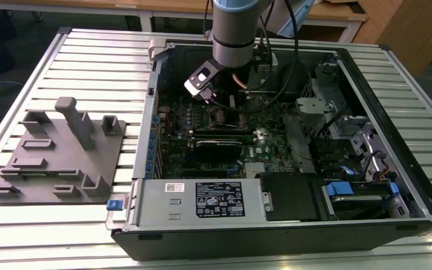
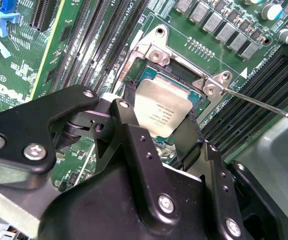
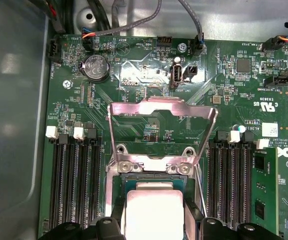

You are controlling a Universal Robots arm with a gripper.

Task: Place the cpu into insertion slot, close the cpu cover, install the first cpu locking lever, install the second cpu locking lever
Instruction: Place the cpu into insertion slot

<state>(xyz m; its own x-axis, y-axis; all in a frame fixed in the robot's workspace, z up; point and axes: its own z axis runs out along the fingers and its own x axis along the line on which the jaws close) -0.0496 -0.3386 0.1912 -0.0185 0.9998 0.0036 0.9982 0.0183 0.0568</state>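
Silver-grey cpu [image 2: 161, 107] is pinched in the gripper [image 2: 159, 120], held squarely over the insertion slot [image 2: 180, 75], upper centre of the exterior view. The cpu cover [image 3: 161, 105] is left open just beyond it.

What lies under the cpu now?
The insertion slot: its dark frame shows around the cpu in the second wrist view. The socket's centre under the chip is covered, so whether it is seated cannot be told.

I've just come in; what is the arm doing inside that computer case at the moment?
The gripper holds the cpu right at the insertion slot on the motherboard, inside the open computer case. The cpu cover stands open on its hinge, clear of the slot. Whether the cpu is fully seated cannot be told.
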